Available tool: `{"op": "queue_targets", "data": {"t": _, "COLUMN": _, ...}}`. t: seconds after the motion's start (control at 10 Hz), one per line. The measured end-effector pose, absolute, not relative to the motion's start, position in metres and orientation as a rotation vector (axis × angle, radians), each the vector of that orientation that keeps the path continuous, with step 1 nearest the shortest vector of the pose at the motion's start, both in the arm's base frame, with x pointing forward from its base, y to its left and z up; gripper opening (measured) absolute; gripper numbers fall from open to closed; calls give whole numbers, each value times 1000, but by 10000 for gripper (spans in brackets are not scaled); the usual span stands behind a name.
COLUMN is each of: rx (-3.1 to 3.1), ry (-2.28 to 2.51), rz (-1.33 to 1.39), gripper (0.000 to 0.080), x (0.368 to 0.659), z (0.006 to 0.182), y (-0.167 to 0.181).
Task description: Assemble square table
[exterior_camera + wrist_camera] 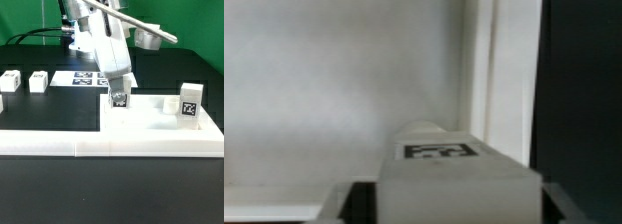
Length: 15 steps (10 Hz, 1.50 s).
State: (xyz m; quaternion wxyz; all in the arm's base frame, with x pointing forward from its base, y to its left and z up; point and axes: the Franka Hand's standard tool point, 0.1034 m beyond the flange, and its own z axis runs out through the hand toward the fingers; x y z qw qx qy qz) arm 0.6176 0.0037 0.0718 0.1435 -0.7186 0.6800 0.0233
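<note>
A long white border rail (60,148) is seen nearest the camera across the lower frame, with the square table's slab (150,120) laid just behind it at centre right. The gripper (120,96) is closed partway on an upright tagged leg post (120,100) at the slab's far left corner. A second leg post (188,103) is stood at the slab's right edge, and two spare posts (10,80) are set at the upper left.

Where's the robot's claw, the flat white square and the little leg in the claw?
gripper (120,94): exterior view, between its fingertips.
square tabletop (155,118): exterior view, bare top face.
leg post (445,152): wrist view, on its tag.
</note>
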Motion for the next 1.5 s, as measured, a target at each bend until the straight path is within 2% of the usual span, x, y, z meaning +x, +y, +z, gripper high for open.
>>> {"op": "queue_targets", "data": {"t": 0.2, "rx": -2212, "ry": 1816, "rz": 52, "gripper": 541, "x": 614, "z": 70, "y": 9}}
{"op": "queue_targets", "data": {"t": 0.3, "rx": -2326, "ry": 1691, "rz": 29, "gripper": 619, "x": 615, "z": 72, "y": 13}}
{"op": "queue_targets", "data": {"t": 0.5, "rx": -2573, "ry": 1346, "rz": -27, "gripper": 643, "x": 617, "z": 77, "y": 17}}
{"op": "queue_targets", "data": {"t": 0.9, "rx": -2759, "ry": 951, "rz": -73, "gripper": 649, "x": 616, "z": 75, "y": 14}}
{"op": "queue_targets", "data": {"t": 1.1, "rx": -2928, "ry": 556, "rz": -125, "gripper": 649, "x": 618, "z": 81, "y": 14}}
{"op": "queue_targets", "data": {"t": 1.4, "rx": -3021, "ry": 80, "rz": -133, "gripper": 649, "x": 614, "z": 72, "y": 19}}
{"op": "queue_targets", "data": {"t": 1.5, "rx": -3012, "ry": 161, "rz": -130, "gripper": 649, "x": 615, "z": 72, "y": 19}}
